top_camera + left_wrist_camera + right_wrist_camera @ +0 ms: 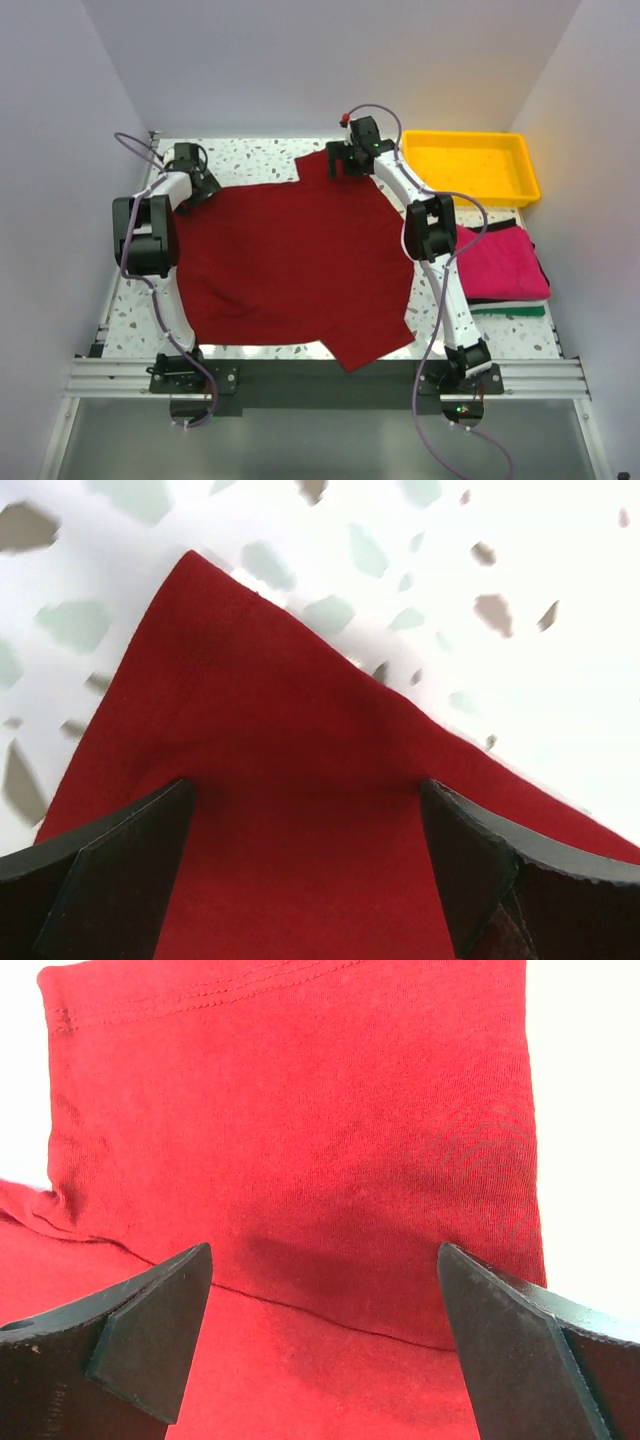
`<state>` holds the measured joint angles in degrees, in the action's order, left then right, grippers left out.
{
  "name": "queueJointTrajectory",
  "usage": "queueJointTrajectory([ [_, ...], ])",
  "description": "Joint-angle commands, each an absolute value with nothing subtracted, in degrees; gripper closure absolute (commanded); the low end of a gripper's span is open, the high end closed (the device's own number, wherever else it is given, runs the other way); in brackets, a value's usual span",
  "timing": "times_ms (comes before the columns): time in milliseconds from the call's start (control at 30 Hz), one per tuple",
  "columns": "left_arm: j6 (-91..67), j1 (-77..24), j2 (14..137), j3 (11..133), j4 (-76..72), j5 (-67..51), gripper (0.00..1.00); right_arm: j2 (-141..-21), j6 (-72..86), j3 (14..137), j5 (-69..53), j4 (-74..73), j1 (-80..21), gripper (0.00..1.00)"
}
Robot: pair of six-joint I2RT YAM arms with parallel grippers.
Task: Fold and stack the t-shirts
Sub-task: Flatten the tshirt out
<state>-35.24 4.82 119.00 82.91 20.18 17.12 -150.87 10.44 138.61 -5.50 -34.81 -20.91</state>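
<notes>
The big maroon t-shirt point(290, 260) lies spread flat across the middle of the speckled table point(260, 155). It fills most of the space between the two arms, which looks like the start of a fold. One sleeve point(318, 165) pokes out at the top centre of the overhead view and another sticks off the lower edge, so I take it the shirt lies sideways with its hem toward the left.

The left gripper point(203, 187) sits at the upper left, over the far corner of the cloth. In its wrist view the gripper point(305, 820) has its jaws wide apart and holds nothing. The stitched corner of the shirt points up between them, lying on the table.

The right gripper point(343, 162) is at the top centre, over that far sleeve. Its wrist view shows this gripper point(325, 1290) with the jaws spread too, and the sleeve point(300, 1110) lies flat beyond them with the hem stitching at the top of the frame. Nothing is pinched yet.

My guess is that each arm is placed at one end of the far edge so that both can grab it together and bring it over evenly.

At the right of the overhead view, a folded pink t-shirt point(500, 262) rests on a black one point(495, 222), with a strip of green point(522, 311) showing underneath. That is likely the stack the maroon shirt will join. The yellow tray point(470, 165) sits at the upper right, out of the way.
</notes>
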Motion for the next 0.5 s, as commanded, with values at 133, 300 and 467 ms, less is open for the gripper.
queueJointTrajectory([
  [133, -31.29, 5.19, 131.2, 95.96, 18.11, 7.21, 0.0, -157.24, 10.55, 143.71, -5.1, -32.81, -17.14, 0.01],
  [300, -29.18, 5.19, 136.57, 103.78, 14.86, 1.68, 0.0, -157.85, 7.56, 144.05, -0.28, -24.79, -16.79, 0.01],
  [467, -28.04, 5.19, 141.32, 110.72, 12.83, -1.67, 0.0, -160.05, 8.7, 147.83, 2.63, -21.1, -15.03, 0.01],
])
